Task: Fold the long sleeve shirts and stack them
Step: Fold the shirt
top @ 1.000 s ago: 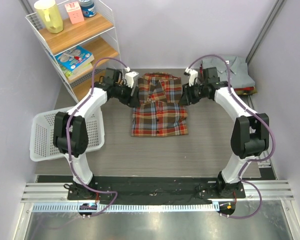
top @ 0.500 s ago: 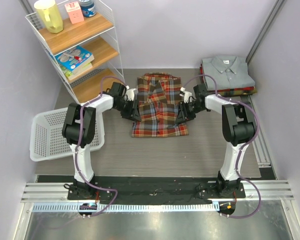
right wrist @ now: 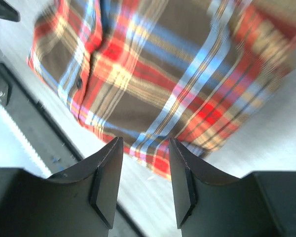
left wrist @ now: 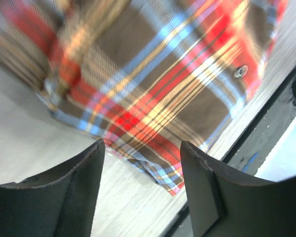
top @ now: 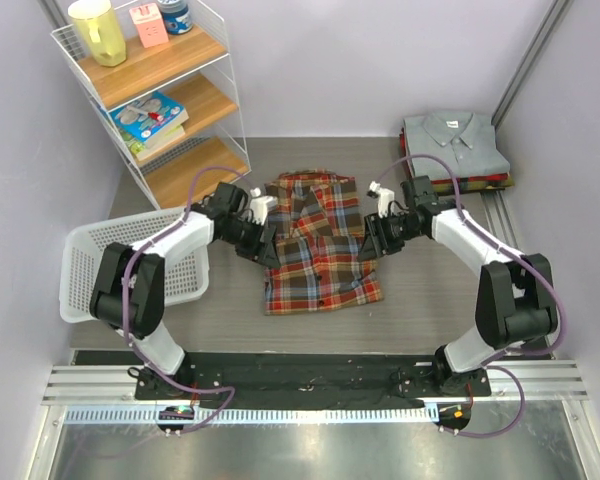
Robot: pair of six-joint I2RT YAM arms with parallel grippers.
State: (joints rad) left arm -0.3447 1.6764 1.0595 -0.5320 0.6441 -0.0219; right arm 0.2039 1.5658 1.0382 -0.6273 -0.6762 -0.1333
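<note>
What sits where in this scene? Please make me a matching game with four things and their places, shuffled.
Things:
1. plaid flannel shirt
2. grey collared shirt
3. white basket
4. yellow jug

Places:
A. top shelf of the wire rack
B. middle of the table
C. atop the folded pile, far right corner
D. at the table's left side

Pairs: 1-B; 2-C; 3-D; 4-A

Lab test booth: aluminium rail (top: 545, 381), plain partition walls (top: 380, 60).
</note>
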